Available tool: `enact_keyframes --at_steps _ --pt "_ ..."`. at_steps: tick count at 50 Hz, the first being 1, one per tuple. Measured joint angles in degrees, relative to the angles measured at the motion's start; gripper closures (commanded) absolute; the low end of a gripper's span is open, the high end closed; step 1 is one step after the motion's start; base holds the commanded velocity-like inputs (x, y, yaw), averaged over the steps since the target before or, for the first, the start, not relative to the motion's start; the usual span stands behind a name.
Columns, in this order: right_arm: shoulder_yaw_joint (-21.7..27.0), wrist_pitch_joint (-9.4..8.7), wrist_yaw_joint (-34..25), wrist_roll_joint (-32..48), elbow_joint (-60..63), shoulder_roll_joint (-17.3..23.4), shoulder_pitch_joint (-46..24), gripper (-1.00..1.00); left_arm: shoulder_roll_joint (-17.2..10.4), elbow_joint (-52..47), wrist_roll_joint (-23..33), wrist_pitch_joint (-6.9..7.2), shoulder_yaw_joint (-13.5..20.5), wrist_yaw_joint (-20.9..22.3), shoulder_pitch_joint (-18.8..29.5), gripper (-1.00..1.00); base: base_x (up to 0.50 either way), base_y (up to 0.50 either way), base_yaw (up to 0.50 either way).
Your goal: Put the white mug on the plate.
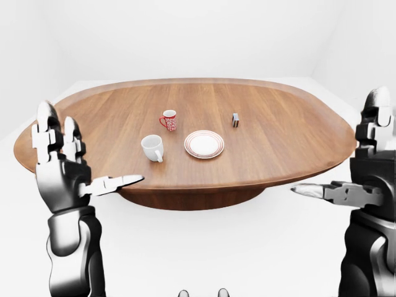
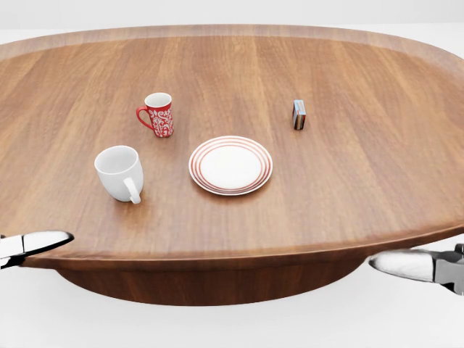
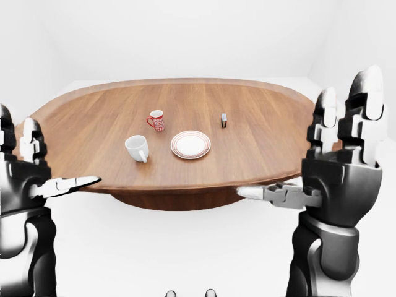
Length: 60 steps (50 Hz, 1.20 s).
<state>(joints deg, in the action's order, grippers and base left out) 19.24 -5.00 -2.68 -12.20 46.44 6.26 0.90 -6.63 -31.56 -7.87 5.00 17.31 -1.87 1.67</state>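
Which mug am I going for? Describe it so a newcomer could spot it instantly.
On the oval wooden table, find the red-ringed plate near the middle. The white mug stands just left of it in the head view, handle toward the near edge. It is plain white, unlike the red patterned mug farther away.

Glossy white mug on smooth wooden table
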Motion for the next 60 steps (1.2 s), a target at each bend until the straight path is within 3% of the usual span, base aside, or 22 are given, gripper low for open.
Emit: enact_keyframes --at_steps 9,20,49,60 --pt "7.3 0.00 1.9 -5.5 13.6 2.7 -2.3 -1.00 -3.1 -9.4 -5.0 0.00 7.5 -1.7 2.0 -1.00 0.00 0.00 0.00" --pt "10.1 0.00 2.6 -7.6 13.6 4.1 -2.7 -1.00 -4.9 -14.5 -8.3 0.00 11.5 -3.3 3.0 -1.00 0.00 0.25 0.00" --pt "10.4 0.00 1.6 -7.5 13.6 4.0 -2.7 -1.00 -5.9 -16.5 -10.0 0.00 13.2 -4.7 3.6 -1.00 0.00 0.50 0.00" --pt "10.4 0.00 1.6 -7.8 13.5 3.7 -2.5 -1.00 -5.9 -16.7 -10.0 0.00 13.3 -4.9 3.5 -1.00 0.37 0.07 0.00"
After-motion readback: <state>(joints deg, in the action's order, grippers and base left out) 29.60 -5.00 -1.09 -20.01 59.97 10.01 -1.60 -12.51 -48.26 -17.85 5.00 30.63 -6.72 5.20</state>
